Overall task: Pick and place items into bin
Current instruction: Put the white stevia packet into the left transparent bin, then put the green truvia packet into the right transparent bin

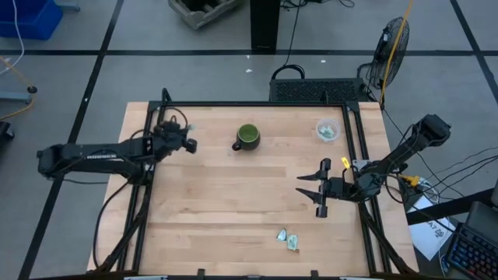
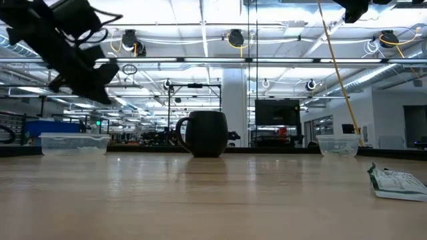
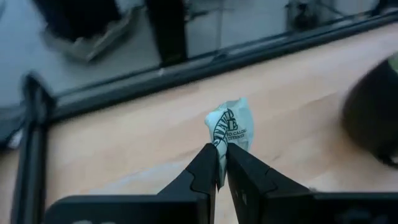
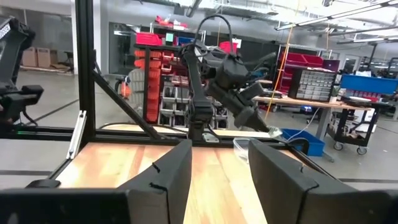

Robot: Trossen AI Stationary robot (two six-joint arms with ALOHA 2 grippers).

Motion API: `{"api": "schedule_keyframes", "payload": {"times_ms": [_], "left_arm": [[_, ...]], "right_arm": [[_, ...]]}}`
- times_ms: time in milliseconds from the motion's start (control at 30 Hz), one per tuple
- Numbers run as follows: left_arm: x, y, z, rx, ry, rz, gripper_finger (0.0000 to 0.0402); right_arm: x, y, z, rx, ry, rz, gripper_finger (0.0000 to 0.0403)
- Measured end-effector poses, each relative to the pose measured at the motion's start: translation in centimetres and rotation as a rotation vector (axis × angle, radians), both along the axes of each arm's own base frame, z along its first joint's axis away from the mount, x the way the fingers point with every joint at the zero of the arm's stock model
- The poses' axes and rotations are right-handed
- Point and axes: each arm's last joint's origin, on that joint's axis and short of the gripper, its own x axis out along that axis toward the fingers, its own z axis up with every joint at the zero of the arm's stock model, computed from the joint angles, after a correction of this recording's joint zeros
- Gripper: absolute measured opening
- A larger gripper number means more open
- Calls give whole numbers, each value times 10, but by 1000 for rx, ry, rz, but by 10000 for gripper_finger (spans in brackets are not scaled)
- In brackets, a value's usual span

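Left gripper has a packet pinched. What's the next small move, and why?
Probably carry it over a clear container and release. The left gripper is shut on a packet, held above the table's far left near the container. The right gripper waits open.

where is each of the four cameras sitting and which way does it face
High: overhead, straight down on the table; both arms show.
Low: table height, level past the mug; left arm overhead.
Left wrist: behind the left gripper, shut on a packet.
Right wrist: behind the open right gripper, facing the left arm.
Shared: high and low views both show the mug.
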Motion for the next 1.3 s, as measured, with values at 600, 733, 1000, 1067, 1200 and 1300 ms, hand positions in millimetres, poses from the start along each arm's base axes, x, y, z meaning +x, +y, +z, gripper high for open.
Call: {"api": "schedule_keyframes", "payload": {"times_ms": [600,733,1000,1067,1200,1300], "left_arm": [[-24,15,-19,-200,119,185,45],[-24,15,-19,-220,113,173,75],[-22,15,-18,-232,86,151,180],[-17,13,-16,-241,50,96,198],[0,7,-6,-228,-91,-88,219],[16,-4,8,-180,-233,-273,222]], "right_arm": [[0,0,-1,-2,12,0,150],[0,0,-1,-2,12,1,150],[0,0,-3,-9,28,6,150],[1,2,-6,-32,53,46,150],[5,2,-11,-26,79,138,150],[13,4,-23,-25,136,206,150]]}}
